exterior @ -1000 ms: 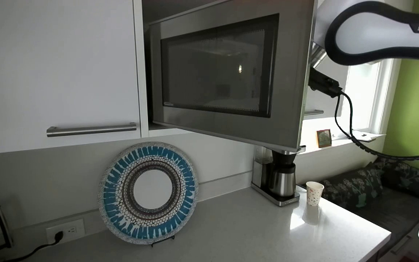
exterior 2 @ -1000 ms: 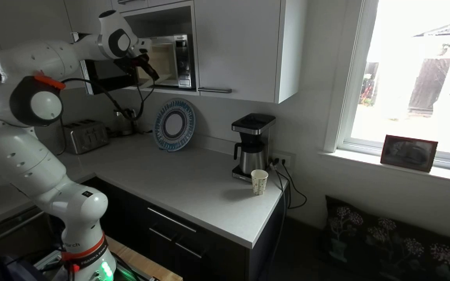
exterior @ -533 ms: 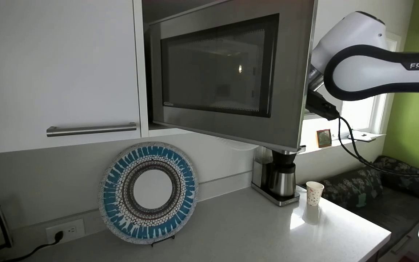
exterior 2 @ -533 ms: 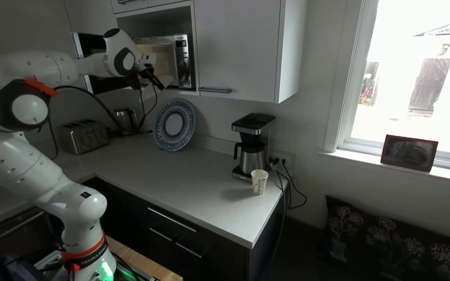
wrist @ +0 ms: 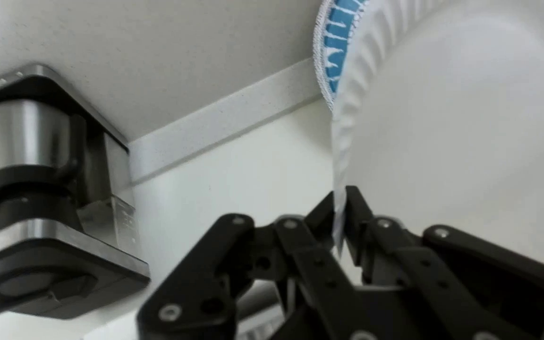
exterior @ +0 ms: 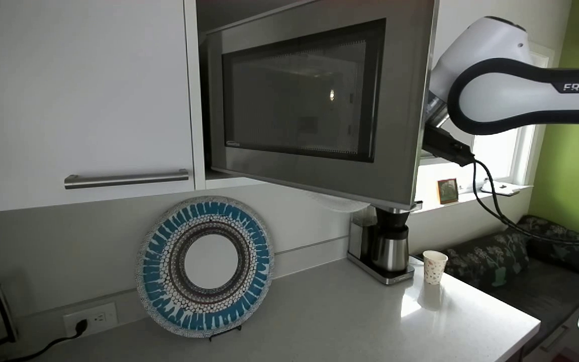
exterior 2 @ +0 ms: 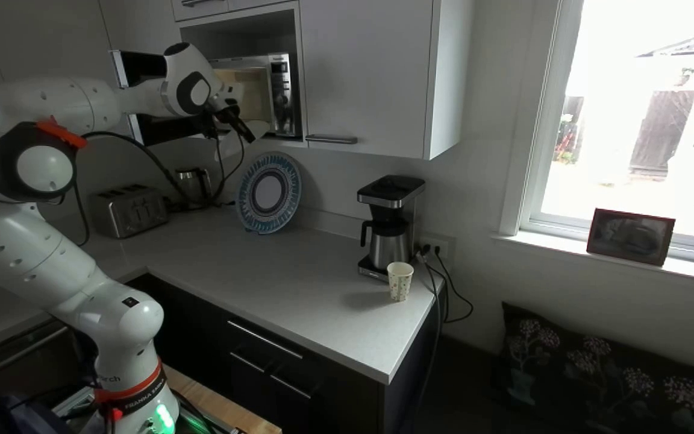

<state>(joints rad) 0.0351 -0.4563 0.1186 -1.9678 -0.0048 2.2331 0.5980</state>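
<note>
Kitchen counter (exterior 2: 281, 259) lies below, and the microwave (exterior 2: 273, 96) has its door (exterior: 304, 95) wide open. The gripper (wrist: 340, 202) pinches a white plate (wrist: 451, 118) by its edge, near the microwave's front. This looks like the carrying part; next seems to need a slow, gentle move, clear of the door.

"FRANK" on arm link (exterior: 520, 98), "FRANKA" on robot base (exterior 2: 139, 395)
</note>
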